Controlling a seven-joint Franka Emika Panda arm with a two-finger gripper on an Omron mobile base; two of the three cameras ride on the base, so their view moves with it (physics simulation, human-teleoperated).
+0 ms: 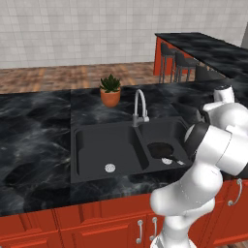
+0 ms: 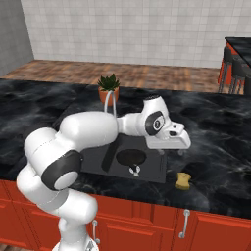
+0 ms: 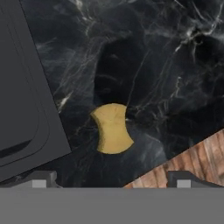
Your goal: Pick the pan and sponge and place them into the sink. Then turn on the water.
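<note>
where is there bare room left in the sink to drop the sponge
The left basin of the sink is bare around its drain. The right basin is crowded: the pan fills most of its floor. The sponge lies on the counter right of the sink, near the front edge, with bare counter around it.

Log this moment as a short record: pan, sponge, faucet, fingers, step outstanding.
pan: already in the sink's right basin
sponge: on the black counter to the right of the sink, near the front edge
faucet: no stream visible
fingers: spread wide above the sponge, holding nothing
step outstanding: grasp sponge, move it into the sink, then turn on water
</note>
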